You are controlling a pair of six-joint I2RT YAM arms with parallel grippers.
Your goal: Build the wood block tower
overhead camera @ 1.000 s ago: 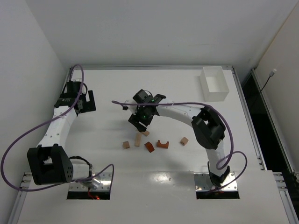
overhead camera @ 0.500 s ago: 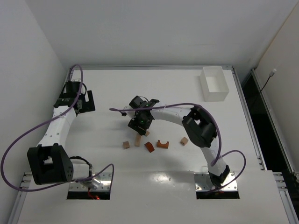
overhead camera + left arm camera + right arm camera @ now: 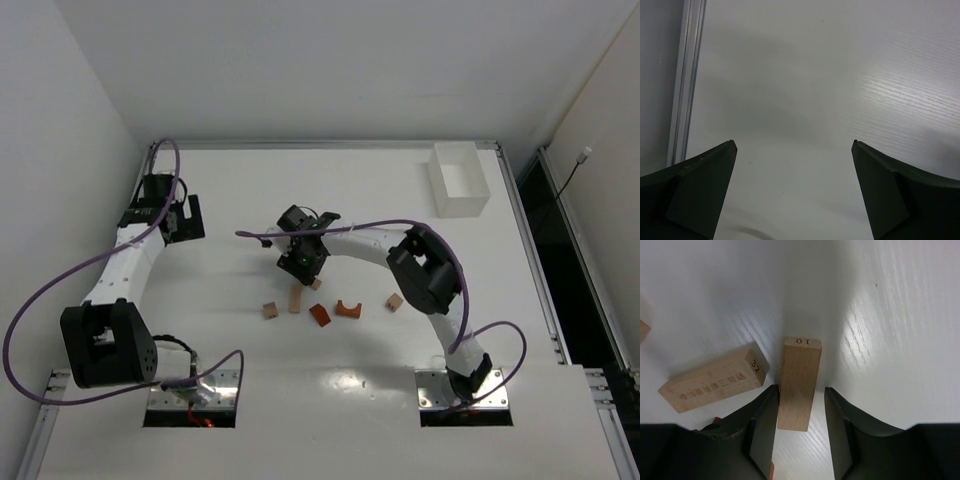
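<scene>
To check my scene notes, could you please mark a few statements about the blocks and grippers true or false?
The left gripper holds nothing. True.
The right gripper has its jaws either side of the bar marked 10. True.
The tray holds blocks. False: the blocks lie on the table.
The arch sits on a tan block. False: it lies on the table, beside the wedge.

4 tan blocks [image 3: 269, 311], 1 orange wedge [image 3: 319, 315], 1 orange arch [image 3: 347, 309], 1 white tray [image 3: 458, 180], 2 robot arms [image 3: 120, 270].
</scene>
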